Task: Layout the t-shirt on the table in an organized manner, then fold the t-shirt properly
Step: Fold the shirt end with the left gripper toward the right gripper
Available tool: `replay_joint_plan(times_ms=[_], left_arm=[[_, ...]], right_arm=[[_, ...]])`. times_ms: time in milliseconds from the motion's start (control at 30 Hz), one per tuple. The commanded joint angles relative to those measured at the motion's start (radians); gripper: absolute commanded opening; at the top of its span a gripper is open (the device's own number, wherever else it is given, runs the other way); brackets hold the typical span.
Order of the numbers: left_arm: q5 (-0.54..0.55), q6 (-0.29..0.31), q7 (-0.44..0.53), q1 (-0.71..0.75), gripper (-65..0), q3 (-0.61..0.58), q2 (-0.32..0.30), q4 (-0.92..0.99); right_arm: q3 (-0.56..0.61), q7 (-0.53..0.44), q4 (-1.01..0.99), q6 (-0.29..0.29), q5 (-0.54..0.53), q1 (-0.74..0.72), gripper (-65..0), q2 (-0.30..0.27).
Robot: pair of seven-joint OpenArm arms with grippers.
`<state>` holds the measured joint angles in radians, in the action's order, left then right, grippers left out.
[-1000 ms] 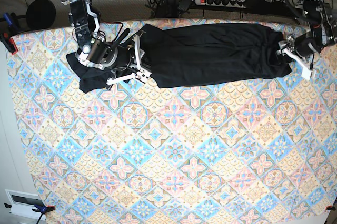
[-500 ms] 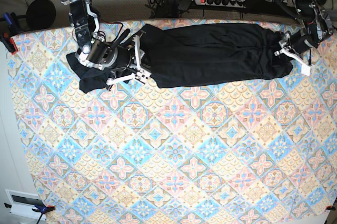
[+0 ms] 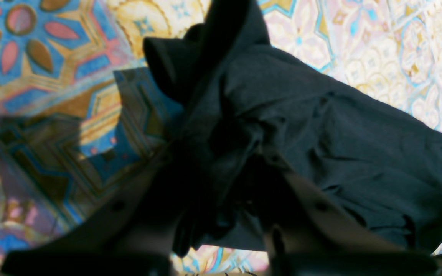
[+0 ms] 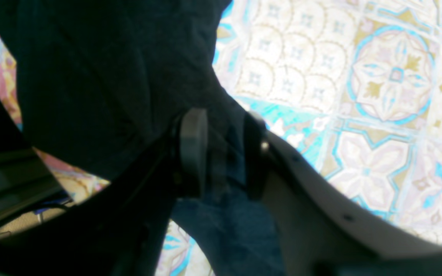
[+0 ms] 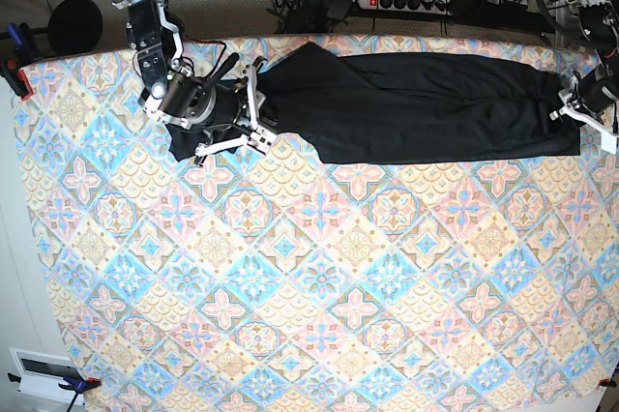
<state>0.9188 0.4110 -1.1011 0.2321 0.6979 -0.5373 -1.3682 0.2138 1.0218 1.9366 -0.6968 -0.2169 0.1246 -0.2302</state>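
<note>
A: From overhead we see the t-shirt (image 5: 426, 107) drawn into a long black band along the far edge of the table (image 5: 319, 286), the right gripper (image 5: 253, 112) at its left end, the left gripper (image 5: 580, 107) at its right end.

B: Overhead we cannot make out either claw's grip. Our left wrist view fills that in: the left gripper (image 3: 221, 180) is nearly closed, with bunched black cloth pinched between its fingers.

A: And our right wrist view shows the right gripper (image 4: 221, 153) with a narrow gap between its pads (image 4: 192, 145), the shirt lying loose beneath them.

B: Only the overhead view shows us the power strip (image 5: 406, 1) beyond the far edge.
</note>
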Motion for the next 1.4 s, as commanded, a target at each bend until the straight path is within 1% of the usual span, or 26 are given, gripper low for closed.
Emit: replay_joint_plan(times_ms=[0,167,367,433,533,600,667,733,867,967,1067,1233,1300,1367], left_arm=[[0.038,0.009,-0.011,-0.003,-65.0,0.006,-0.02,-0.04],[0.079,0.009,-0.072,0.028,-65.0,0.006,0.061,-0.198],[0.082,0.007,-0.164,0.026,-65.0,0.004,0.222,-0.414],[0.078,0.006,-0.173,0.025,-65.0,-0.002,0.273,-0.451],[0.073,0.004,-0.167,0.02,-65.0,-0.065,0.314,-0.455],[0.072,0.004,-0.165,0.008,-65.0,-0.109,0.348,-0.454],[0.039,0.002,-0.165,0.0,-65.0,-0.12,0.397,-0.454],[-0.016,0.002,-0.165,-0.02,-65.0,-0.122,0.448,-0.452],[-0.094,0.002,-0.165,-0.027,-65.0,-0.145,0.523,-0.452],[-0.128,0.002,-0.153,-0.027,-65.0,-0.22,0.541,-0.452],[-0.159,0.002,-0.075,-0.021,-65.0,-0.278,0.553,-0.451],[-0.155,0.002,-0.067,-0.026,-64.7,-0.332,0.563,-0.36],[-0.151,0.002,-0.067,-0.026,-61.9,-0.332,0.563,-0.343],[-0.14,0.002,-0.075,-0.018,-56.9,-0.332,0.561,-0.362]], right_arm=[[-0.007,-0.019,0.021,-0.001,-0.011,-0.009,-49.2,-0.002],[-0.03,-0.021,0.021,-0.001,-0.011,-0.012,-49.2,-0.004],[-0.037,-0.021,0.022,-0.001,-0.011,-0.012,-49.2,-0.005],[-0.038,-0.021,0.022,-0.001,-0.011,-0.012,-49.2,-0.005],[-0.04,-0.021,0.022,-0.001,-0.011,-0.013,-49.2,-0.005],[-0.063,-0.021,0.024,-0.001,-0.011,-0.01,-49.2,-0.005],[-0.089,-0.021,0.024,-0.001,-0.011,-0.007,-49.2,-0.005],[-0.101,-0.021,0.024,-0.001,-0.011,-0.007,-49.2,-0.005],[-0.1,-0.021,0.024,-0.001,-0.011,-0.007,-49.2,-0.005],[-0.1,-0.021,0.024,-0.001,-0.011,-0.007,-49.2,-0.005],[-0.1,-0.021,0.024,-0.001,-0.011,-0.007,-49.2,-0.005],[-0.1,-0.021,0.024,-0.001,-0.011,-0.01,-49.2,-0.005],[-0.1,-0.021,0.024,-0.001,-0.011,-0.012,-49.2,-0.005],[-0.1,-0.021,0.024,-0.001,-0.011,-0.013,-49.2,-0.005]])
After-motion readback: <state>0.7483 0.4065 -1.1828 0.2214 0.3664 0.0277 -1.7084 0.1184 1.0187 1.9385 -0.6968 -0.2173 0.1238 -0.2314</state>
